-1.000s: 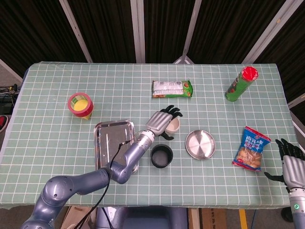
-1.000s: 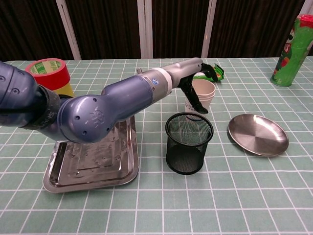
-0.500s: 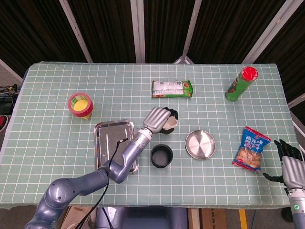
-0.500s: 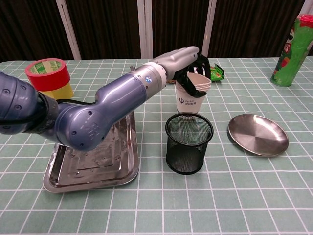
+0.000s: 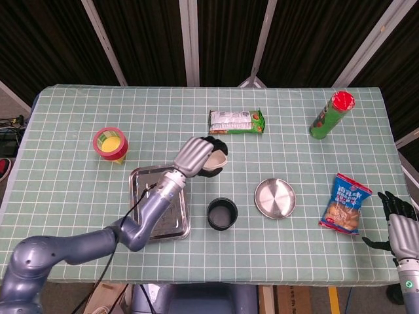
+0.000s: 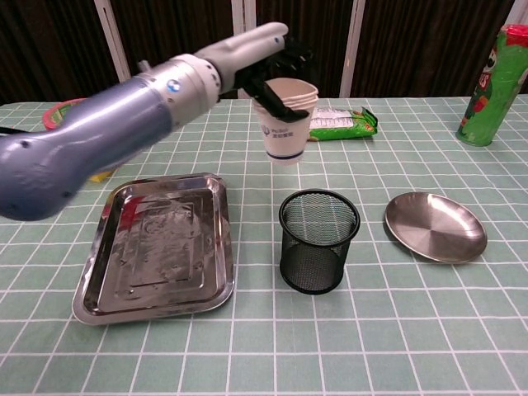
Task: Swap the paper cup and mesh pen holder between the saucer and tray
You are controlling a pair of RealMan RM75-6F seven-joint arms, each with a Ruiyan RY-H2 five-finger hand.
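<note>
Left hand point(image 6: 276, 62) grips the cup point(image 6: 285, 120) by its rim, off the surface point(image 6: 412, 330); holder point(image 6: 318, 239) below-right; right hand point(image 5: 399, 219) spread, empty.

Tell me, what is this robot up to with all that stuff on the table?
Its left hand holds a paper cup lifted above the table, behind the black mesh pen holder. The pen holder stands on the tablecloth beside a round steel saucer; both the tray and the saucer have nothing on them. The right hand waits at the table's edge, holding nothing.
</note>
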